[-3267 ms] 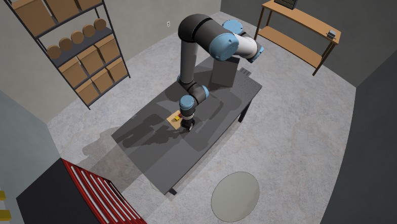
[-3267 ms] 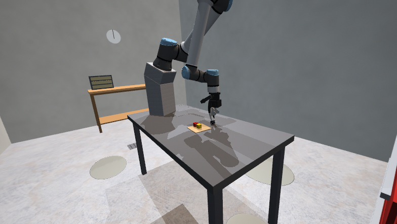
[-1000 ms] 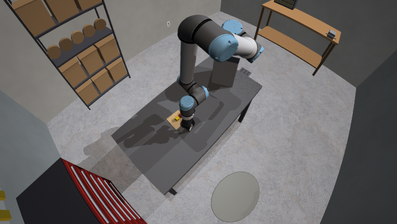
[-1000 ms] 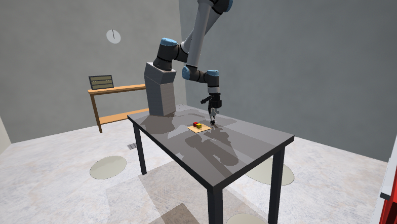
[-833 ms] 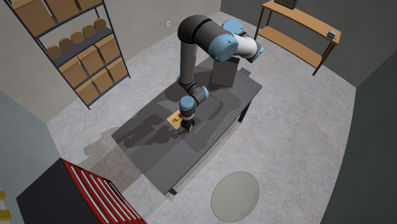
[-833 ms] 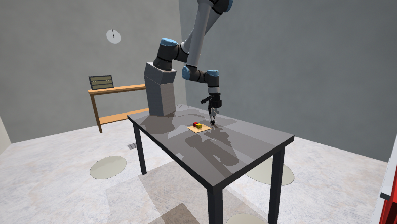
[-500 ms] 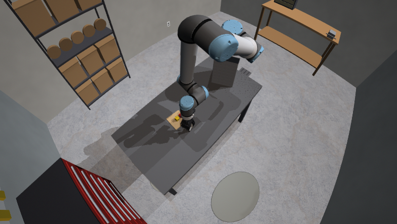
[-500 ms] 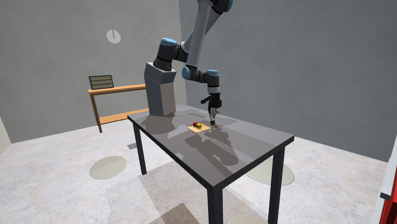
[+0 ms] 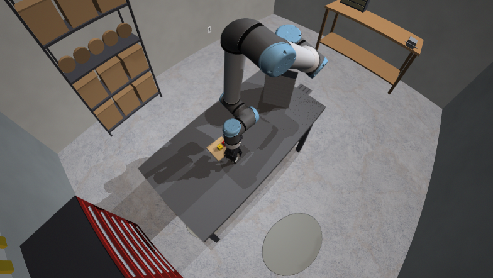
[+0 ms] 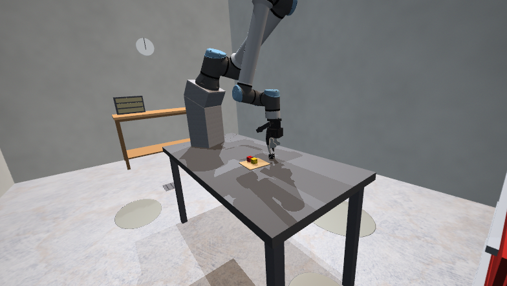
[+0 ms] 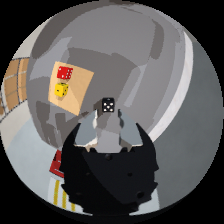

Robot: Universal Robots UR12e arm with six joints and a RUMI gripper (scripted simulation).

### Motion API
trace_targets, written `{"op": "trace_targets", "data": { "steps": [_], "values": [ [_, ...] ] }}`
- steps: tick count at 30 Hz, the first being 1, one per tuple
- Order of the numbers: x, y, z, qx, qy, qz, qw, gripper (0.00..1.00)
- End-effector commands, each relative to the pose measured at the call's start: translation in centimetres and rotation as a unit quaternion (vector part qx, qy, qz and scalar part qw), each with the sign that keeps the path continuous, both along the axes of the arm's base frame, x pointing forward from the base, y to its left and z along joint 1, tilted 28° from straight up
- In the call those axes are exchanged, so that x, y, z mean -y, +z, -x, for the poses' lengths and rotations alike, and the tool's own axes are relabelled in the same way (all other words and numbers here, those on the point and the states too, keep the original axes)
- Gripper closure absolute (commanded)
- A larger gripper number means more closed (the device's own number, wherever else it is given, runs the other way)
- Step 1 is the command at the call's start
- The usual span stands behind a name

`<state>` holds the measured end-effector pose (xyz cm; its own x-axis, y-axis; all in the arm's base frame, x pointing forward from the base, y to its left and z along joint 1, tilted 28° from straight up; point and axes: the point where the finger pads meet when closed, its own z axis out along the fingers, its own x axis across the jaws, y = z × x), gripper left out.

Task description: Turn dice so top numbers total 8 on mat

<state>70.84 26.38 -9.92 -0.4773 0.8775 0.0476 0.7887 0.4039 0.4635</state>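
1. The gripper (image 9: 236, 159) (image 10: 271, 153) (image 11: 108, 109) stood part-open, its narrowed fingers around the black die (image 10: 271, 156) (image 11: 108, 105) with apparent slack, gripping nothing, presumably ready to pinch or having just let go.
2. That die sat off the mat (image 9: 216, 153) (image 10: 251, 167) (image 11: 80, 101); the red die (image 9: 223, 142) (image 10: 249, 158) (image 11: 64, 73) and yellow die (image 9: 219, 146) (image 10: 254, 160) (image 11: 61, 90) were on it, likely leaving turning room.
3. The wrist view showed black's five pips; the top view hid that die.
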Motion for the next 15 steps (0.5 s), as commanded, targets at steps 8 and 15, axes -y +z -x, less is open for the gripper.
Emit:
{"op": "trace_targets", "data": {
  "steps": [8, 15],
  "values": [
    [-0.3, -0.8, -0.5, 0.0, 0.0, 0.0, 1.0, 0.72],
    [-0.7, -2.1, -1.0, 0.0, 0.0, 0.0, 1.0, 0.72]
  ]
}}
